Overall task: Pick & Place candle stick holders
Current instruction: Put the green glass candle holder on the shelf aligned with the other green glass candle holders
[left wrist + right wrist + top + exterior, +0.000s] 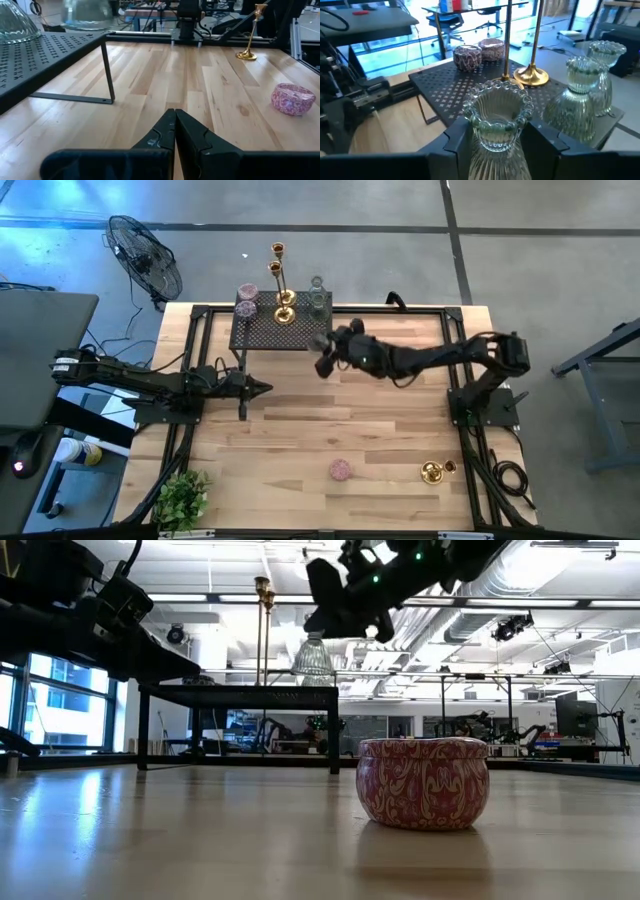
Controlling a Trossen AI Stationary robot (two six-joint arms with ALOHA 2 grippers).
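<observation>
My right gripper hovers just off the near right corner of the black mesh rack, shut on a pale ribbed glass candle stick holder with a beaded rim. On the rack stand two more glass holders, two tall gold candlesticks and two pink round holders. A pink round holder and a gold candlestick rest on their bases near the table's front. My left gripper waits shut, low at the left, touching nothing. My right gripper pinches the glass holder's ribbed body, just below the beaded rim, between its two fingers. The fingers come roughly level from the table's right side. The holder stands upright in the hold, with its flared foot lifted above the rack's top.
A leafy plant sits at the near left corner. Black frame rails run along the table's left and right sides. Bare wood lies between the rack and the front objects. A fan stands beyond the far edge.
</observation>
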